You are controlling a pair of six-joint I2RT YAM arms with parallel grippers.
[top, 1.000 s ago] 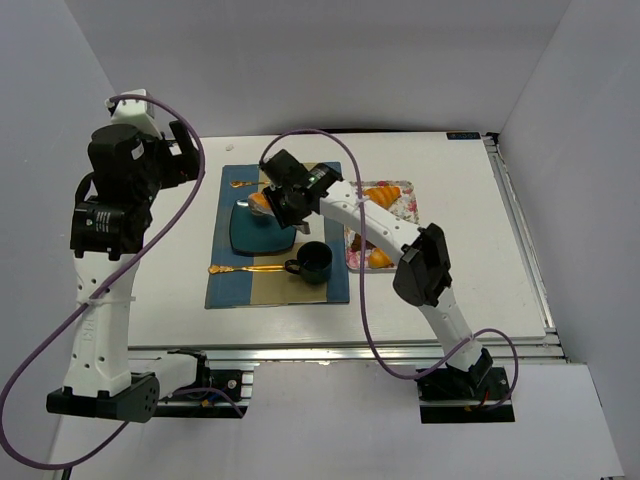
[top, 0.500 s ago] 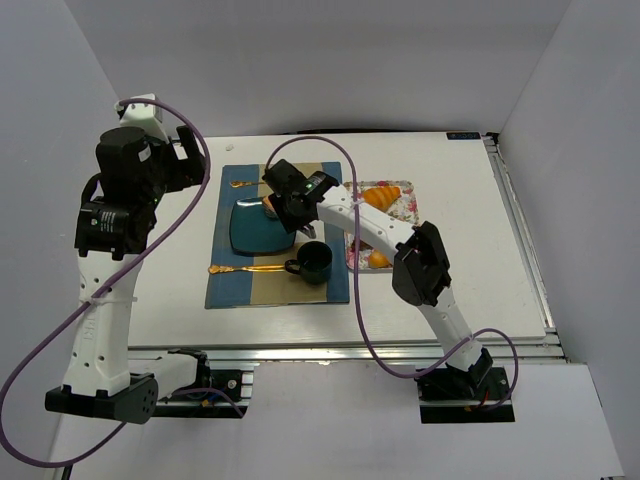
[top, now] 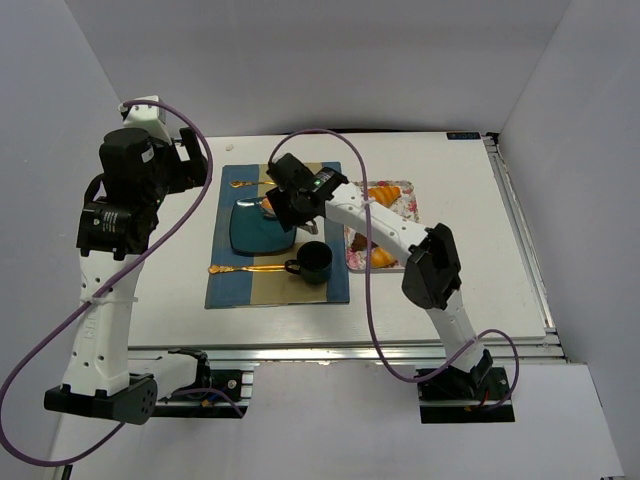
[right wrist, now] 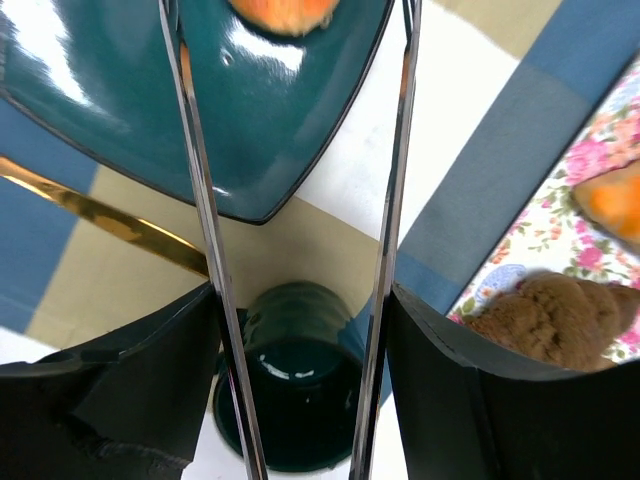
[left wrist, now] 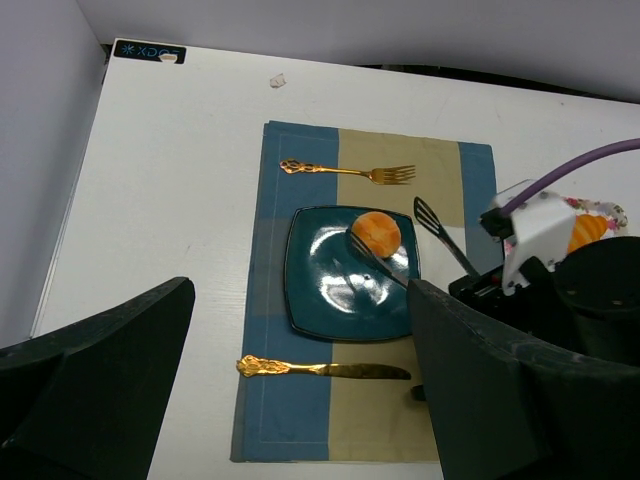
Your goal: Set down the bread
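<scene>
steel tongs [right wrist: 205,200] ride in the right gripper [right wrist: 300,295], one thin arm lying along the inside of each finger. the fingers stand wide and the tong arms are spread with them, so the tool reads as released and is pinching nothing. the left gripper [top: 185,160] hangs off to the side over the table, jaws wide and empty.

the bread [left wrist: 377,232] sits on the teal plate [left wrist: 320,290], toward its far right corner. from the left wrist view one tong blade lies on the plate right at the bun's near-left side, possibly touching it. the other slotted blade is off the plate rim to the bun's right, over the placemat [left wrist: 270,200]. so the bun is between the blades, not gripped. in the right wrist view it shows only as an orange edge at the top, between the two arms.

judgement: the placing looks done and the step in hand is backing the tool out. hold the arms spread and lift straight up before pulling back, since the near blade could nudge the round bun and roll it off the plate. mind the dark cup [right wrist: 290,380] directly under the wrist. the gold knife [left wrist: 320,370] and the floral tray [right wrist: 560,240] of pastries are also near.
</scene>
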